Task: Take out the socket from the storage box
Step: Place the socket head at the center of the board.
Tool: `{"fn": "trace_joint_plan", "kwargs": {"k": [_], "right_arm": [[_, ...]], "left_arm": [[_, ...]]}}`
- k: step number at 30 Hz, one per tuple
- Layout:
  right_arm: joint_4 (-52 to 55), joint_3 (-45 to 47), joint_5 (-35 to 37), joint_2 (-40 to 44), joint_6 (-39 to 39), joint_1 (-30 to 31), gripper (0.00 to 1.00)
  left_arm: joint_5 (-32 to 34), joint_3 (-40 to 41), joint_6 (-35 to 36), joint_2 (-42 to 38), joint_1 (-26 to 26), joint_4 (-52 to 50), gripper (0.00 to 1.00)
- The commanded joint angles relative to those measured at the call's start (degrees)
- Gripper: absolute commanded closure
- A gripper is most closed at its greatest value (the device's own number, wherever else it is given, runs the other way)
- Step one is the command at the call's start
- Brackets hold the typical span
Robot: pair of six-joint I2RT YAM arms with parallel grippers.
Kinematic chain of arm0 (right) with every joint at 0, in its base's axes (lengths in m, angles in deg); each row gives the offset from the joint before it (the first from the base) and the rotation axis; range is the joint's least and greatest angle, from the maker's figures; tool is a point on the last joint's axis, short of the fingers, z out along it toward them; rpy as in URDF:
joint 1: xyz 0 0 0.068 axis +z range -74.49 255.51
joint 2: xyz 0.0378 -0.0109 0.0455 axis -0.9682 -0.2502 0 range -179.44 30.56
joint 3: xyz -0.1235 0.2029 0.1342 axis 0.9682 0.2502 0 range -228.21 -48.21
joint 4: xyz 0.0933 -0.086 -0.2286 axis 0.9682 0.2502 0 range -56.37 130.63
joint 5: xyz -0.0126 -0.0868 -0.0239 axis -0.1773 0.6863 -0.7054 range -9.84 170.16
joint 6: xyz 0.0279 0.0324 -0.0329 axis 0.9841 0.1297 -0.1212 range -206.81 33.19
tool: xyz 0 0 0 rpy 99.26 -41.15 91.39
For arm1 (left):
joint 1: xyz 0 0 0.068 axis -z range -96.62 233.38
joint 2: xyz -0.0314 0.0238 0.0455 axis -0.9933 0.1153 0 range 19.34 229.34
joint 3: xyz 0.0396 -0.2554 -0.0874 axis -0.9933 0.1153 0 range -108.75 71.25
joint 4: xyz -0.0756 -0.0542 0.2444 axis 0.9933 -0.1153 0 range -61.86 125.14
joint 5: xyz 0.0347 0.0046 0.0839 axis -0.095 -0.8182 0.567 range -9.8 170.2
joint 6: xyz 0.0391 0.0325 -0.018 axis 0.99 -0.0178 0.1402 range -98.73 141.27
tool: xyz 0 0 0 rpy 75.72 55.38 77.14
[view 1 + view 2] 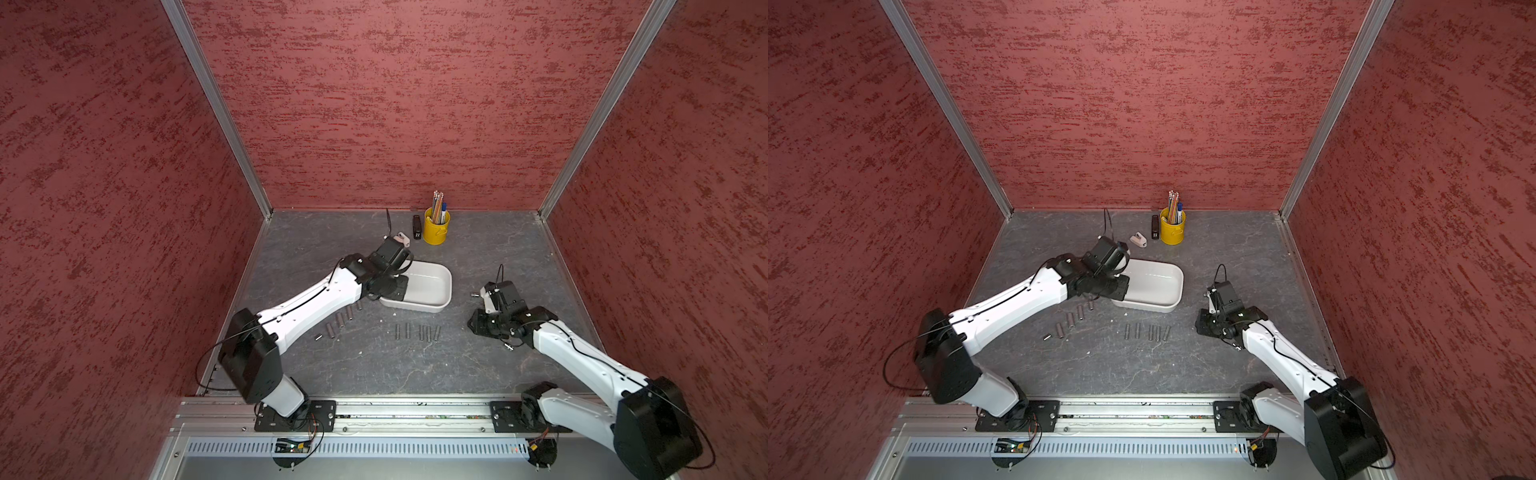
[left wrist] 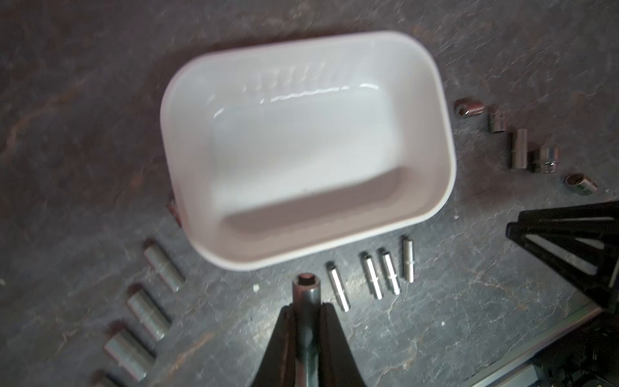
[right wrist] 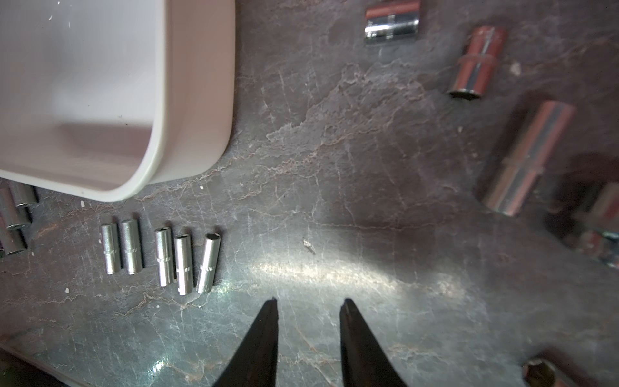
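One socket [image 2: 305,284], gripped by the left claw [image 2: 307,306] with its long axis running out between the jaws, hangs at the left end of the empty box [image 2: 301,204]

A dark grey, stone-patterned bench [image 1: 415,370] is seen in both top views, and the white storage box [image 1: 428,286] is set flat on it near the middle. Five slim sockets [image 3: 164,254] are laid side by side just in front of the box, a slanting row of thicker sockets [image 1: 340,320] is laid off its left front corner, and several chrome sockets [image 3: 526,157] of mixed length are scattered to its right. At the back edge a yellow pen cup [image 1: 435,232] is stood upright, with a black stapler-like object [image 1: 417,227] just beside it and a small pinkish object [image 1: 1138,240] near that.
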Motion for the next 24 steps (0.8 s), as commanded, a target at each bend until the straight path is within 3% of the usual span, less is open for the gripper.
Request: {"fn": "trace_joint_plan", "kwargs": {"k": [1,5,8,24], "right_arm": [[-0.92,0.11,0.57,0.26,-0.68,-0.56,0.66],[-0.96,0.47,0.45,0.58,-0.47,-0.58,0.66],[-0.84,0.14,0.55,0.27,-0.72,-0.56,0.66],[-0.80,-0.31,-0.05,-0.66,-1.19,-1.00,0.66]], "left_arm": [[-1.28,10.38,-9.81,-4.94,0.78,3.28,0.98],[-2.23,20.92,-14.45,-8.89,1.03,9.26,0.98],[-2.52,23.63,-15.66,-7.91,1.04,13.42,0.98],[-3.46,23.31,-16.06,3.27,0.61,21.69,0.95]]}}
